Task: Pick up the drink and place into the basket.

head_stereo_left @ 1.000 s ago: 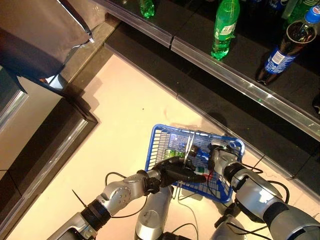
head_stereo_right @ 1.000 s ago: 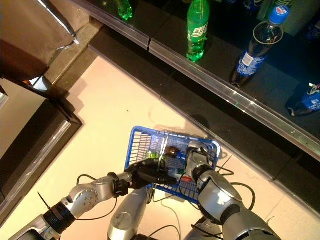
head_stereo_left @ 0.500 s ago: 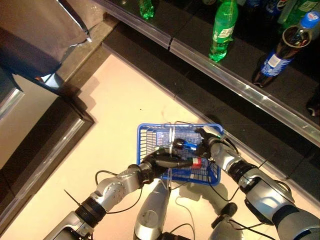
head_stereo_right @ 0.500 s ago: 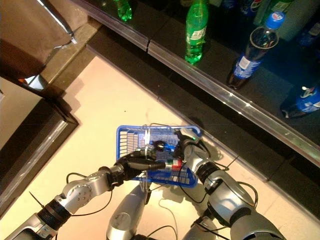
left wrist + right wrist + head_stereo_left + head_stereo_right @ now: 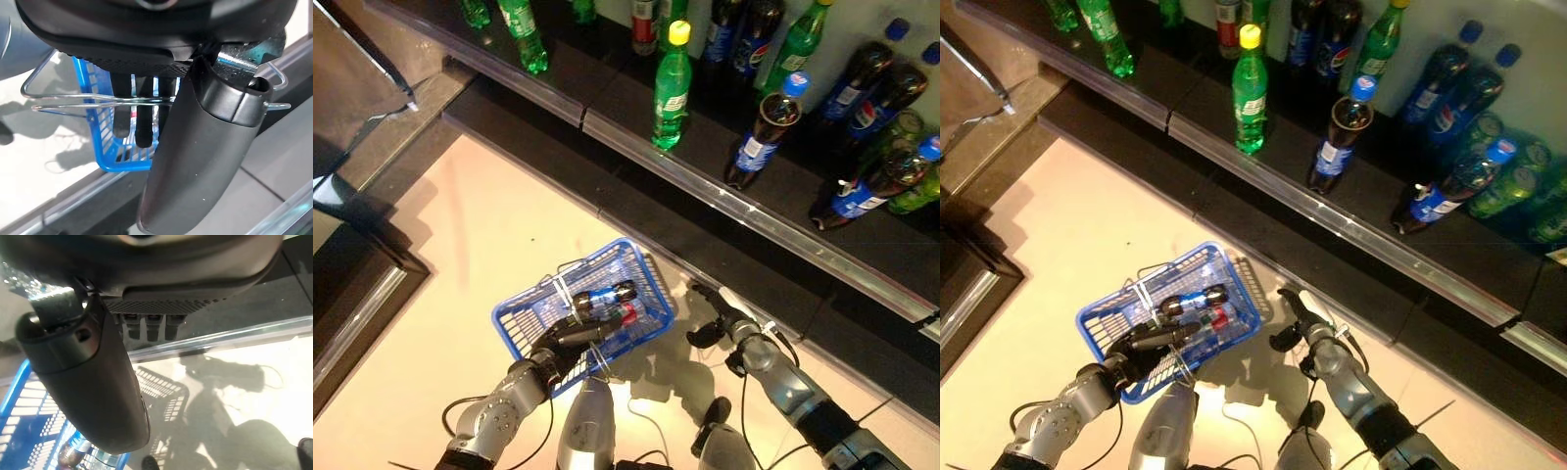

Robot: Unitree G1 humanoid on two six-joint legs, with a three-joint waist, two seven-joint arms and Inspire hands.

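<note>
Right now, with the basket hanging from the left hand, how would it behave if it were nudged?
The basket hangs by thin wire handles hooked over the left hand's fingers, so it would probably swing. The bottle lies on its side inside and could roll.

Wire handles (image 5: 570, 294) span the basket (image 5: 514, 328); bare floor (image 5: 460, 235) apparently surrounds it.

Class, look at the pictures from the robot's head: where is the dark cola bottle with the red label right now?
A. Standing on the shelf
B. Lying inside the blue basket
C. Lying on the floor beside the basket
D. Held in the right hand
B: the cola bottle lies on its side inside the blue basket, while the right hand holds nothing beside it.
</note>
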